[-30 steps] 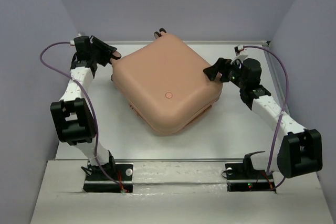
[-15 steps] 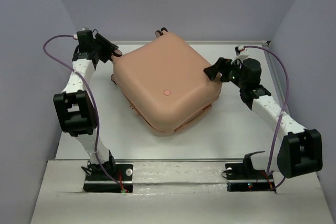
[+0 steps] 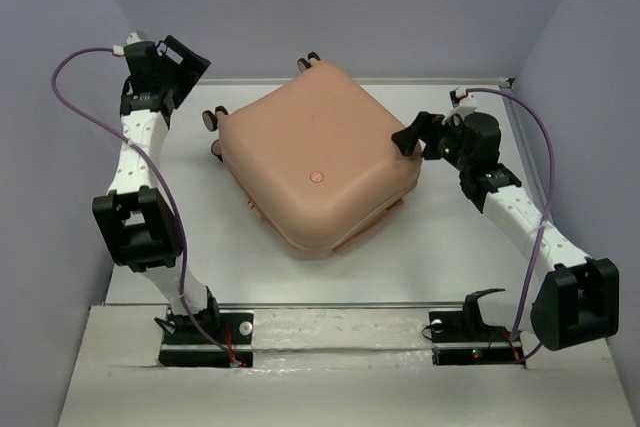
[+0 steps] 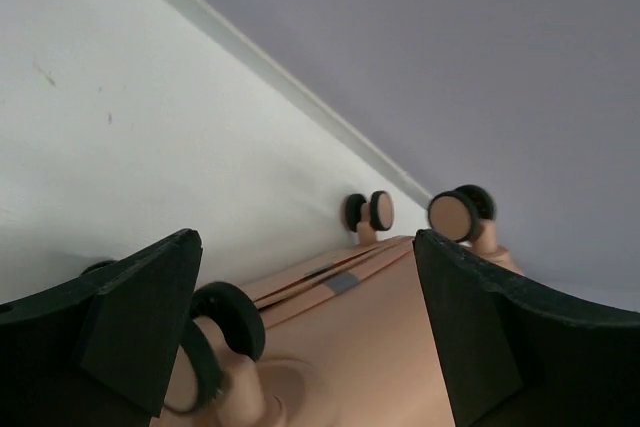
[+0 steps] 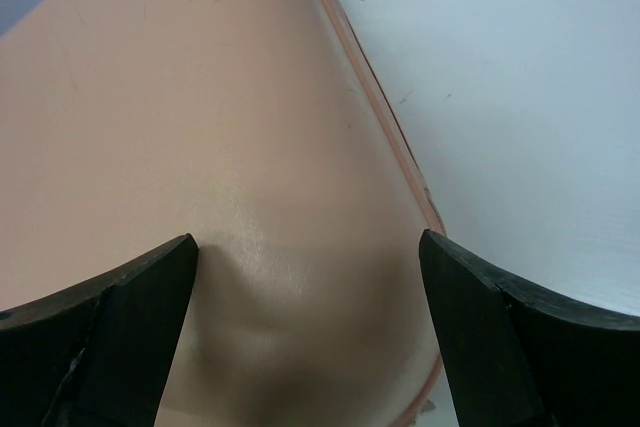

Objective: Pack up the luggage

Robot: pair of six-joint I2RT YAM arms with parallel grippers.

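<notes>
My left gripper [image 3: 190, 62] hangs by the back corner, near the wheels [image 3: 212, 119]. It is wide open and holds nothing. The luggage [image 3: 320, 167] lies flat and shut in the middle of the table [image 3: 450, 247]. My right gripper [image 3: 412, 132] is wide open over its right corner, maybe to push it, and grips nothing.

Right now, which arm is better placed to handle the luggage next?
Probably right: the right pincer, open, straddles a corner of the luggage; the left pincer hangs open, near the wheels.
</notes>
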